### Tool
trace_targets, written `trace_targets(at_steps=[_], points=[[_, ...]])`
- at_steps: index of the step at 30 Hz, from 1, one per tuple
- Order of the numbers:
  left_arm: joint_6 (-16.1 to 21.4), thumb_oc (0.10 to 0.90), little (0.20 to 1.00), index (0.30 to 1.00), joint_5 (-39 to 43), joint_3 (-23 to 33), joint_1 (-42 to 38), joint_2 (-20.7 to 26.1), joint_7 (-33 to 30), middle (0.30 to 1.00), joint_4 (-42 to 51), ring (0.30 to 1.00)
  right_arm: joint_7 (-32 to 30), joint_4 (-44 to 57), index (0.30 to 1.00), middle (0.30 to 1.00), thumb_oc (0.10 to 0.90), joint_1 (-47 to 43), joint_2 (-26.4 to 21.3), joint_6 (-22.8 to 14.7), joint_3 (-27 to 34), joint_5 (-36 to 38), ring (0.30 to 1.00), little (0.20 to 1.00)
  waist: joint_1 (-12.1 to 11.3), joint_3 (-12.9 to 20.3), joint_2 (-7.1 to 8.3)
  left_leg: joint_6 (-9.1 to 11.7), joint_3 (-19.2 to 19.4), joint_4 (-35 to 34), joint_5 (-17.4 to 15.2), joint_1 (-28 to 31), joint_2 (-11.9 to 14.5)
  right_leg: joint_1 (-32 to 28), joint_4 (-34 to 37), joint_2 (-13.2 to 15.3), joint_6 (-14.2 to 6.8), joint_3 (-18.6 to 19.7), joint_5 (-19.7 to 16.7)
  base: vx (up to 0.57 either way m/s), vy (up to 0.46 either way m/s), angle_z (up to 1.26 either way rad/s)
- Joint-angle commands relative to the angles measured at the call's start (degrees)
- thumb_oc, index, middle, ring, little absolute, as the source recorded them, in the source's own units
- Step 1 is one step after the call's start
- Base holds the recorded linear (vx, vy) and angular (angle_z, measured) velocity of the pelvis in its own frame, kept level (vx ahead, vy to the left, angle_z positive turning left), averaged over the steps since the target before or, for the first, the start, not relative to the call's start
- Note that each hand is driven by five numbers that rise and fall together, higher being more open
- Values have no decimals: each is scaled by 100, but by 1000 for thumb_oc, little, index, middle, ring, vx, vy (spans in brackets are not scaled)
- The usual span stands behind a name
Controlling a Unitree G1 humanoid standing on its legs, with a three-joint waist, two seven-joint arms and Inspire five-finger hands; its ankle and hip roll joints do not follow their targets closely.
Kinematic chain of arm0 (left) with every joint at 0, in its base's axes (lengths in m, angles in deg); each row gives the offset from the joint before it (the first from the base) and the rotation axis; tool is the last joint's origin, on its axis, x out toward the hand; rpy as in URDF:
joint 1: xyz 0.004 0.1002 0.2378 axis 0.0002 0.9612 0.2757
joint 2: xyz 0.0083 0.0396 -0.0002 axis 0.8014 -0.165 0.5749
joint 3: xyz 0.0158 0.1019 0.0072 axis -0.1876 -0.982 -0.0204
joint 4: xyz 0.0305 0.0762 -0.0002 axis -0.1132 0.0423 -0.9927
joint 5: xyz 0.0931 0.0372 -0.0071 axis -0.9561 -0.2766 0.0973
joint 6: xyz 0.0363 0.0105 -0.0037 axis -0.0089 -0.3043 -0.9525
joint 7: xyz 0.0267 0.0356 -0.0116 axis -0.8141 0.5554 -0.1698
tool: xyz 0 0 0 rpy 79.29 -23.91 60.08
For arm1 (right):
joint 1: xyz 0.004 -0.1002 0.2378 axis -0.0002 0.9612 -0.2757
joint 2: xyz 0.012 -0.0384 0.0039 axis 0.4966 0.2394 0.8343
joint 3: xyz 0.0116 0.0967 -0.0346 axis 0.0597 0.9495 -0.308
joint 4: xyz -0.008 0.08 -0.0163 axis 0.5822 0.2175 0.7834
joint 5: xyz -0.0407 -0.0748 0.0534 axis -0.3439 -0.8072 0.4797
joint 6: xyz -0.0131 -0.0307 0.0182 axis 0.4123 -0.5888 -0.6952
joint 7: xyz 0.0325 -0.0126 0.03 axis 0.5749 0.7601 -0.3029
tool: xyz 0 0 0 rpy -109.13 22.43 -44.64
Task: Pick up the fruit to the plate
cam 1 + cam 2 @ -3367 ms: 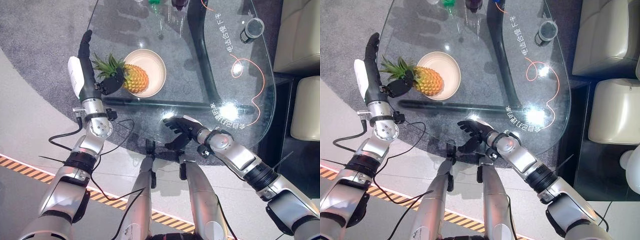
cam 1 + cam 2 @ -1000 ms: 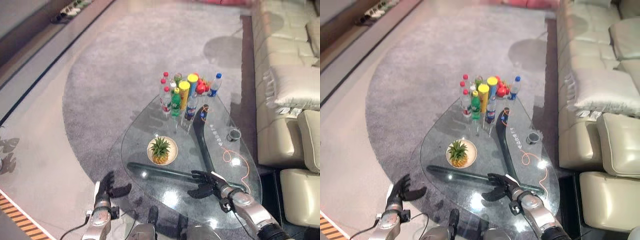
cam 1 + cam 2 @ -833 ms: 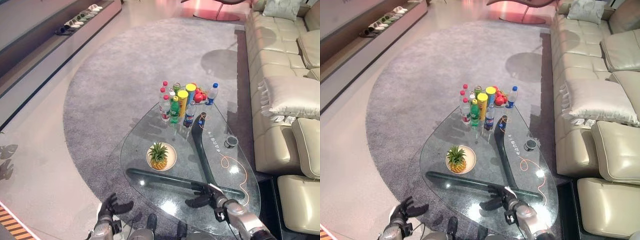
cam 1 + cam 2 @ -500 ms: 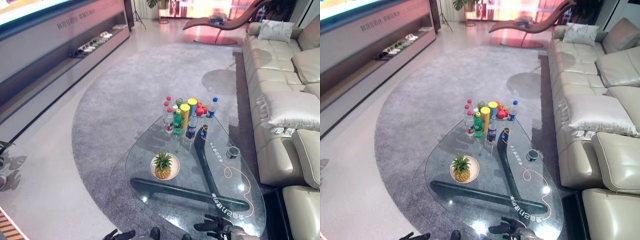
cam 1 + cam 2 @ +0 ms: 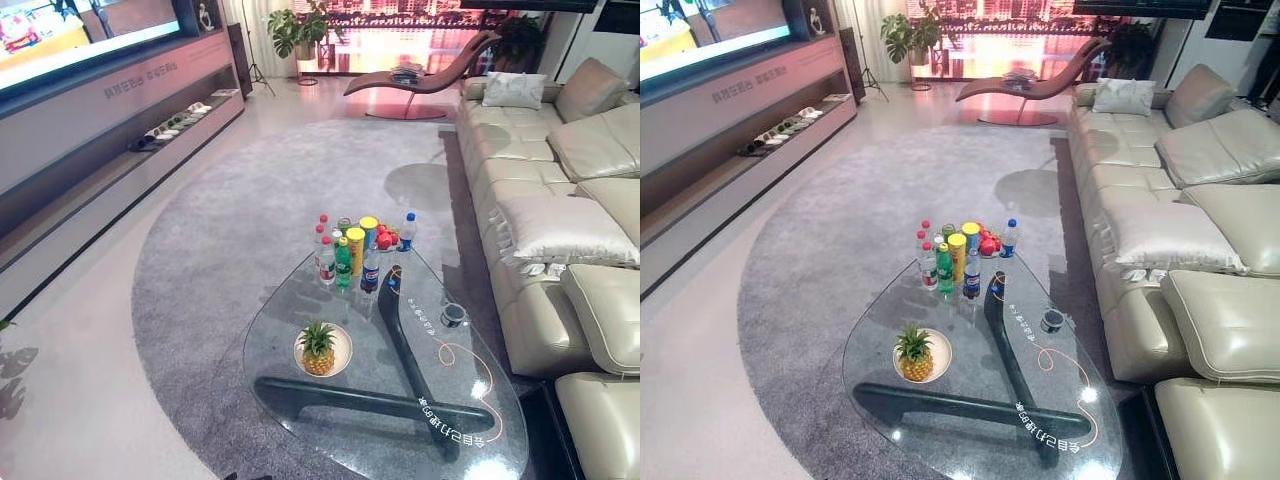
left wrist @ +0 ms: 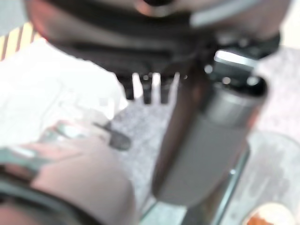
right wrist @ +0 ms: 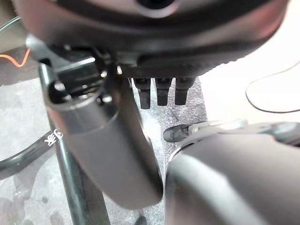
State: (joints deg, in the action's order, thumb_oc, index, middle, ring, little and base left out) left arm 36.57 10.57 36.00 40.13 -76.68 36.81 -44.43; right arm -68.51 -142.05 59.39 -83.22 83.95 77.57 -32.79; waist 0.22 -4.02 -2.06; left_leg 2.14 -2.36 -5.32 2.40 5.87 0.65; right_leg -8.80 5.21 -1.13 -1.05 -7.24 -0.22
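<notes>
Since the earlier frames the camera has tilted up to take in the whole room, and both hands have dropped out of the eye views, except for the left hand's fingertips at the bottom edge. On the glass table [image 5: 300,330] the pineapple [image 5: 318,351] stands upright on the cream plate [image 5: 341,348], its long axis vertical and its green crown pointing up, just as it stood a second ago. Farther along the table, a cluster of bottles [image 5: 345,262] stands beside some red fruit [image 5: 385,240], and a small dark cup [image 5: 453,314] sits near the table's right edge. A beige sofa [image 5: 560,200] runs along the right side, and a grey rug [image 5: 240,220] lies under the table. Wrist views add what the eye views lack: the left hand [image 6: 154,84] and the right hand [image 7: 159,91] each show short dark fingers pointing straight out, open and holding nothing. The left wrist view also catches an edge of the plate [image 6: 272,216].
</notes>
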Motion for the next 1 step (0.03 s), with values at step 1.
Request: trace_targets(at_steps=[1], points=[[51,800,900,900,8,63,-551,-19,247,900,-339,900,-20,-255,900,900,800,-291,125,56,150,62,900,900,-110,-67,254,4,50,32,-384,204,-223,50,-21,301,-427,289,-71,0,0,0]])
